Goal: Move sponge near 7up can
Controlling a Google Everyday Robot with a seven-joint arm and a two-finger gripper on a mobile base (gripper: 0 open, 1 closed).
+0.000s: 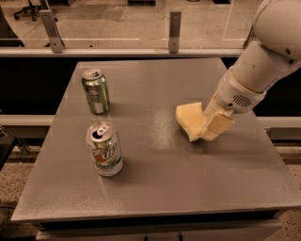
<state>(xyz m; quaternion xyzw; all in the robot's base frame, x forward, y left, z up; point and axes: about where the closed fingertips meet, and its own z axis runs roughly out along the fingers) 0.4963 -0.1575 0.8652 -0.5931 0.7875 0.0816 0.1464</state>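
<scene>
- Where the grey surface (pixel 155 193) fronts a glass railing (pixel 175 30), the end effector (pixel 206 132) clasps the sponge (pixel 188 120) right of centre.
- The 7up can (pixel 104 149) stands well apart at front left.

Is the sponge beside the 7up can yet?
No: the sponge is at the gripper right of table centre, with bare table between it and the 7up can at front left.

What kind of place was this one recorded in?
Likely an office or lab test area: a plain grey table, a glass partition on metal posts behind it, an office chair beyond. The gripper holds the sponge just above the table.
</scene>
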